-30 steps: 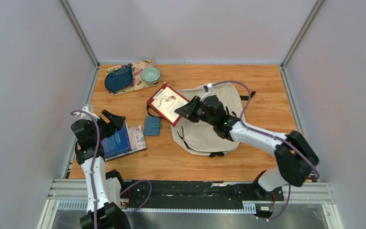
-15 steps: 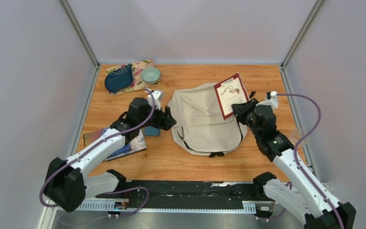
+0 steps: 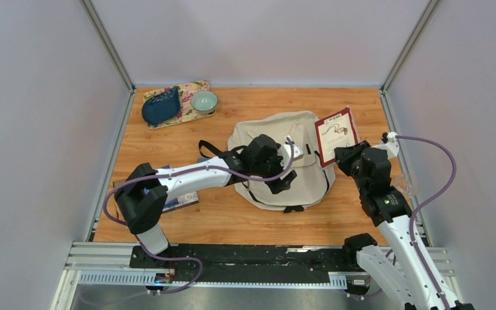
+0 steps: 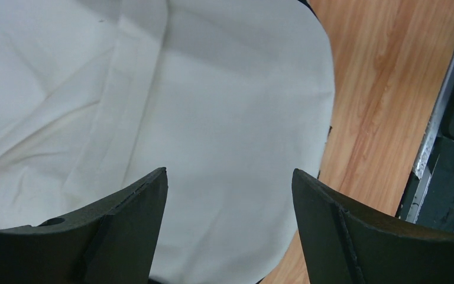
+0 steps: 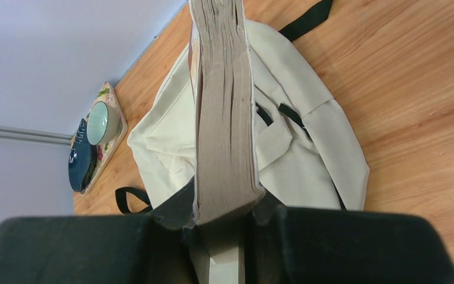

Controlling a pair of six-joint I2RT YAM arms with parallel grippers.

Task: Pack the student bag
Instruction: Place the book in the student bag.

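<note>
Overhead view of a wooden table point(image 3: 361, 106) with two robot arms reaching in from the near edge. The student bag point(image 3: 268, 132), a large cream fabric backpack with black straps, lies flat near the middle of the table, slightly right of centre.

The left arm stretches across from the left side, and the left gripper point(image 3: 280, 183) hangs over the lower middle of the bag. In the left wrist view its two dark fingers point(image 4: 124, 222) stand wide apart with nothing between them, and smooth cream cloth fills the space below, with bare wood beyond the bag's rounded edge.

The right gripper point(image 3: 343, 155) is clamped on the lower edge of a book point(image 3: 336, 134) with a red-bordered cover and a white panel bearing a small drawing. The book is lifted off the table, just beside the bag's upper right edge. The right wrist view looks along the book's page edges point(image 5: 221, 118), pinched between the fingers, with the bag point(image 5: 313, 160) lying underneath.

At the far left corner, a floral tray point(image 3: 190, 87) carries a dark blue pouch point(image 3: 161, 107) and a pale green bowl point(image 3: 204, 101). A blue book point(image 3: 182, 195) lies near the left edge, partly hidden under the left arm
</note>
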